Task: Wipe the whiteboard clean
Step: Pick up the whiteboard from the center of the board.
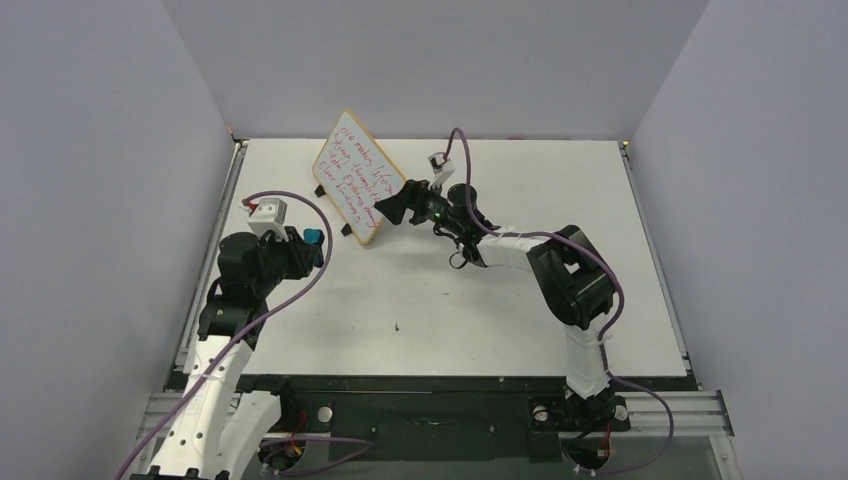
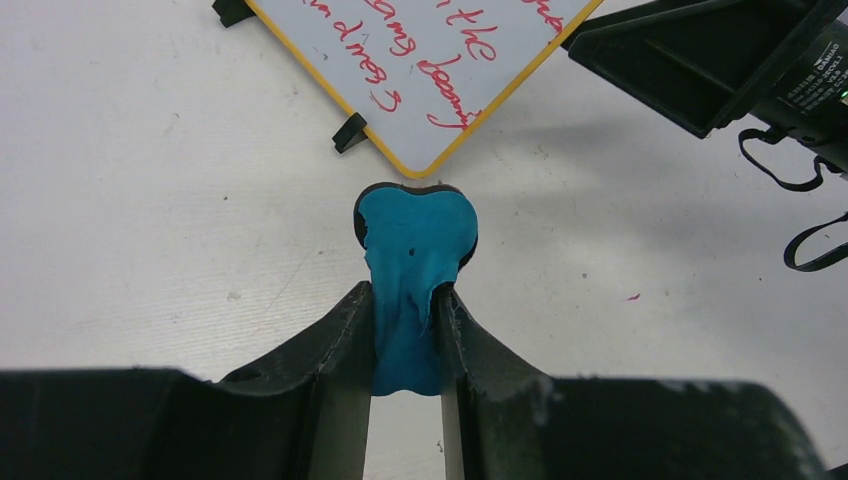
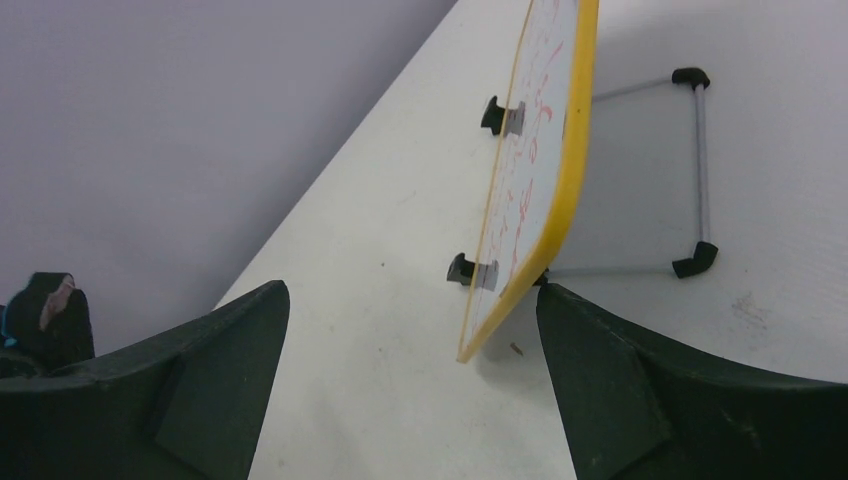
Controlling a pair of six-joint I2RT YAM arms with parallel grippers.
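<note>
White table (image 1: 500,300), grey walls on three sides. Whiteboard (image 1: 357,175) stands tilted on its wire stand (image 3: 700,170) at 11 o'clock from table centre, its face covered in red handwriting; no wiping evident. Left fingers (image 2: 345,330) are clamped on a blue eraser (image 2: 415,235); the board's near corner lies just beyond it at 12 o'clock, not touching. Right fingers (image 3: 230,340) stand wide apart, straddling the board's 3 o'clock edge without contact. Assessment: approach and bracing step. Next move calls for steadying that edge, then pressing the eraser flat onto the writing.
</note>
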